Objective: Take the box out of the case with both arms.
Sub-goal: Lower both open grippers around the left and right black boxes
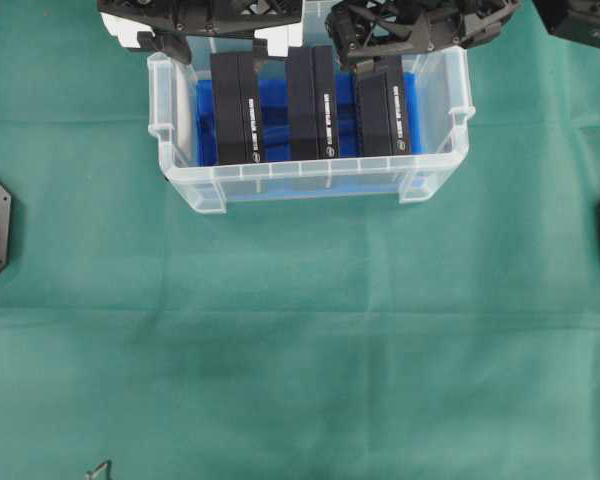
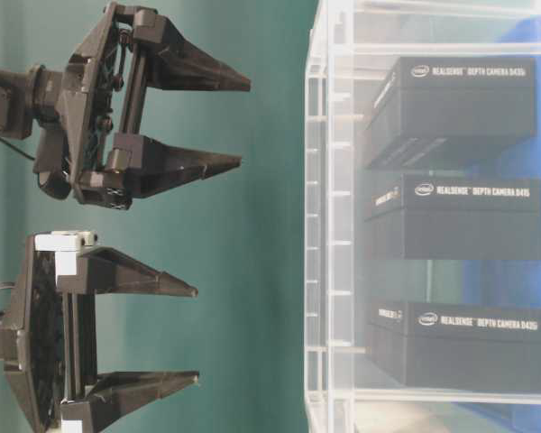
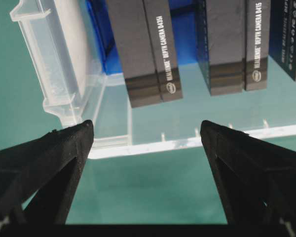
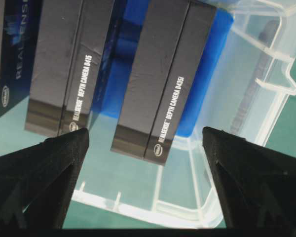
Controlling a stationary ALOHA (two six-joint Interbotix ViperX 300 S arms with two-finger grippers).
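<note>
A green cloth covers the worktop (image 1: pixel 300 330), smooth apart from a few faint creases. Toward the far edge of the overhead view stands the case (image 1: pixel 310 183), a clear plastic bin with rim handles and a blue sheet (image 1: pixel 205 125) lining its bottom. Three black boxes stand on edge inside it, side by side with blue gaps between them: the left box (image 1: pixel 238 108), the middle box (image 1: pixel 311 103) and the right box (image 1: pixel 385 108). White lettering runs along each one's narrow face; in the wrist views it reads as a depth camera label.

Both arms sit at the far side of the case. The left gripper (image 2: pixel 185 334), the one bearing a white block, has its jaws spread wide and holds nothing; its own camera looks between the two fingertips (image 3: pixel 76 143) at the left corner of the case and the left box beyond it. The right gripper (image 2: pixel 234 122) is likewise spread wide and empty, and its camera frames the right box between its fingertips (image 4: pixel 71 148), with the middle box to the side. From the table-level view both grippers point toward the case wall, well apart from it, touching neither the bin nor any box. In the overhead view the right gripper overlaps the far end of the right box.
</note>
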